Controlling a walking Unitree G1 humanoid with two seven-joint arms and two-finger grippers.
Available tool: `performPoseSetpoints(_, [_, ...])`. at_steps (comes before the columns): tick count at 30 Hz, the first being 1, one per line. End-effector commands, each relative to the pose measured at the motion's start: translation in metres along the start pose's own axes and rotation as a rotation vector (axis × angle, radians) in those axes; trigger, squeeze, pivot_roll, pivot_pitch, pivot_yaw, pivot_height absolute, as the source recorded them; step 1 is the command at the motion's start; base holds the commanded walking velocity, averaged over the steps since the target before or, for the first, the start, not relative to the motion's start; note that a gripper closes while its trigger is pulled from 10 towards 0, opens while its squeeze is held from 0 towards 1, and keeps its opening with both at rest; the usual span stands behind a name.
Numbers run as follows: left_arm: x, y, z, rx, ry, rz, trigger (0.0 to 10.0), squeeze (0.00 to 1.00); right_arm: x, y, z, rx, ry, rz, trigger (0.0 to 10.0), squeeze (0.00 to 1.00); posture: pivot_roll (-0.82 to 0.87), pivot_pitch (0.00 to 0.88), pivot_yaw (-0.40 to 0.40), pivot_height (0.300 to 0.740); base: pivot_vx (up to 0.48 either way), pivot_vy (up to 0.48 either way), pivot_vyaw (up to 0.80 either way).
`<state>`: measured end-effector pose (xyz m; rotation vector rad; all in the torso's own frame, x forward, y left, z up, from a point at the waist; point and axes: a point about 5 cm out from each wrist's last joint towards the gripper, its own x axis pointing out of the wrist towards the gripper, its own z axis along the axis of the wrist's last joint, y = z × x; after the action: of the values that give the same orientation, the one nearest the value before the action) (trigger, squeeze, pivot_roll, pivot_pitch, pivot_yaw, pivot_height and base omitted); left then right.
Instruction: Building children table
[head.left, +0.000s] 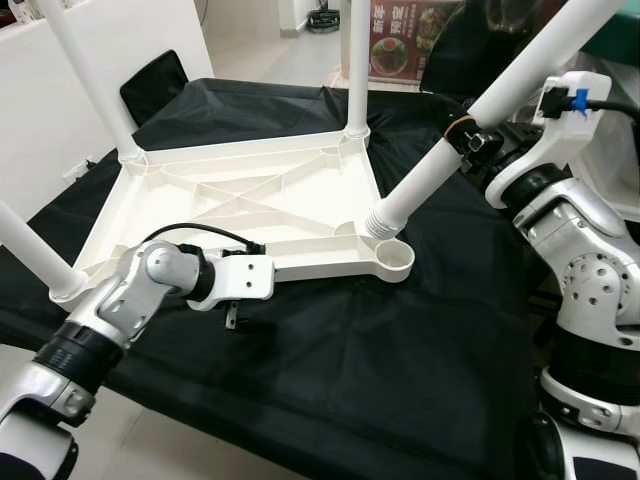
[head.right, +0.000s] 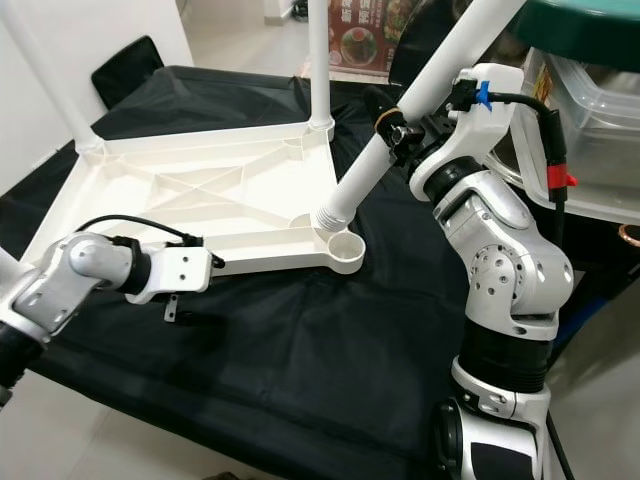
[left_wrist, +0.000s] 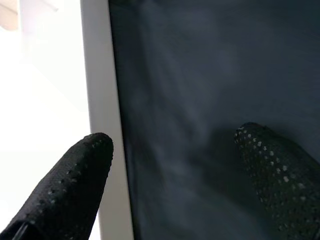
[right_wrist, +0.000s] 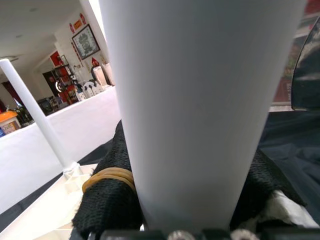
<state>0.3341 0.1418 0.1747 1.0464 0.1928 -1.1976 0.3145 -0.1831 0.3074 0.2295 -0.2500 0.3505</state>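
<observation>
At 4 o'clock on the inverted tabletop (head.left: 240, 190), three legs seated, right pincer (head.left: 462, 135) clamped on fourth leg (head.left: 430, 170) above empty socket (head.left: 396, 258); left pincer (left_wrist: 170, 170) apart at tabletop edge.

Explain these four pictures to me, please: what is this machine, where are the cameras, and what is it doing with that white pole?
This is a humanoid robot with two silver arms, each ending in two long black fingers. The two wide pictures come from cameras in its head, looking down; the two close-ups come from cameras on its wrists.

On the black cloth lies a white children's table top, turned upside down, with three legs already standing in its corners.

The right gripper is closed around a fourth table leg, held at a slant with its lower end just beside the empty corner socket. The right wrist picture shows that leg up close.

The left gripper rests low at the table top's near edge, fingers open; its wrist picture shows the white edge between them.
</observation>
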Motion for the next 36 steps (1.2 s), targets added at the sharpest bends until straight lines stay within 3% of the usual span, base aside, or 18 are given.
performPoseSetpoints(1, [0.009, 0.000, -0.008, -0.033, 0.031, -0.005, 10.0, 0.00, 0.001, 0.005, 0.004, -0.013, -0.006, 0.019, 10.0, 0.00, -0.10, 0.141, 0.025, 0.740, 0.000, 0.000, 0.00])
performPoseSetpoints(3, [0.009, 0.000, -0.008, -0.033, 0.031, -0.005, 10.0, 0.00, 0.001, 0.005, 0.004, -0.013, -0.006, 0.019, 10.0, 0.00, -0.10, 0.141, 0.025, 0.740, 0.000, 0.000, 0.00])
performPoseSetpoints(5, [0.015, 0.003, -0.011, -0.092, 0.032, 0.005, 9.6, 0.00, 0.001, 0.006, 0.005, -0.014, -0.006, 0.017, 10.0, 0.00, -0.10, 0.143, 0.030, 0.740, 0.000, 0.000, 0.00])
performPoseSetpoints(6, [0.018, 0.005, -0.014, -0.127, 0.038, 0.009, 4.7, 0.00, 0.000, 0.006, 0.005, -0.014, -0.007, 0.016, 10.0, 0.00, -0.10, 0.143, 0.031, 0.740, 0.000, 0.000, 0.00])
performPoseSetpoints(11, [0.022, 0.010, -0.018, -0.176, 0.036, 0.035, 5.3, 0.00, -0.001, 0.006, 0.005, -0.017, -0.007, 0.012, 10.0, 0.00, -0.11, 0.144, 0.034, 0.740, 0.000, 0.000, 0.00])
performPoseSetpoints(12, [0.022, 0.012, -0.016, -0.181, 0.014, 0.042, 7.8, 0.00, -0.001, 0.006, 0.005, -0.017, -0.008, 0.012, 10.0, 0.00, -0.11, 0.146, 0.037, 0.740, 0.000, 0.000, 0.00])
performPoseSetpoints(13, [0.022, 0.013, -0.015, -0.182, -0.003, 0.045, 7.8, 0.00, -0.002, 0.006, 0.005, -0.017, -0.008, 0.011, 10.0, 0.00, -0.11, 0.146, 0.037, 0.740, 0.000, 0.000, 0.00])
performPoseSetpoints(14, [0.021, 0.015, -0.011, -0.187, -0.039, 0.039, 9.4, 0.00, -0.002, 0.006, 0.005, -0.017, -0.009, 0.010, 10.0, 0.00, -0.11, 0.146, 0.037, 0.740, 0.000, 0.000, 0.00])
performPoseSetpoints(15, [0.018, 0.018, -0.004, -0.207, -0.100, 0.036, 10.0, 0.00, -0.002, 0.005, 0.006, -0.017, -0.008, 0.007, 10.0, 0.00, -0.11, 0.149, 0.037, 0.740, 0.000, 0.000, 0.00])
performPoseSetpoints(18, [0.013, 0.024, 0.006, -0.229, -0.183, 0.042, 10.0, 0.00, -0.002, 0.005, 0.006, -0.016, -0.008, 0.005, 10.0, 0.00, -0.11, 0.149, 0.037, 0.740, 0.000, 0.000, 0.00])
performPoseSetpoints(23, [0.008, 0.032, 0.010, -0.218, -0.214, 0.070, 10.0, 0.00, -0.002, 0.005, 0.005, -0.015, -0.005, 0.004, 10.0, 0.00, -0.10, 0.150, 0.035, 0.740, 0.000, 0.000, 0.00])
performPoseSetpoints(27, [0.008, 0.035, 0.002, -0.194, -0.152, 0.090, 10.0, 0.00, -0.001, 0.005, 0.004, -0.010, -0.002, 0.005, 10.0, 0.00, -0.10, 0.150, 0.036, 0.740, 0.000, 0.000, 0.00])
performPoseSetpoints(31, [0.018, 0.029, -0.014, -0.174, -0.036, 0.097, 10.0, 0.00, -0.001, 0.005, 0.004, -0.008, -0.003, 0.004, 10.0, 0.00, -0.11, 0.151, 0.037, 0.740, 0.000, 0.000, 0.00])
performPoseSetpoints(36, [0.030, 0.022, -0.021, -0.191, 0.024, 0.084, 10.0, 0.00, -0.002, 0.006, 0.006, -0.009, -0.006, 0.000, 10.0, 0.00, -0.11, 0.154, 0.040, 0.740, 0.000, 0.000, 0.00])
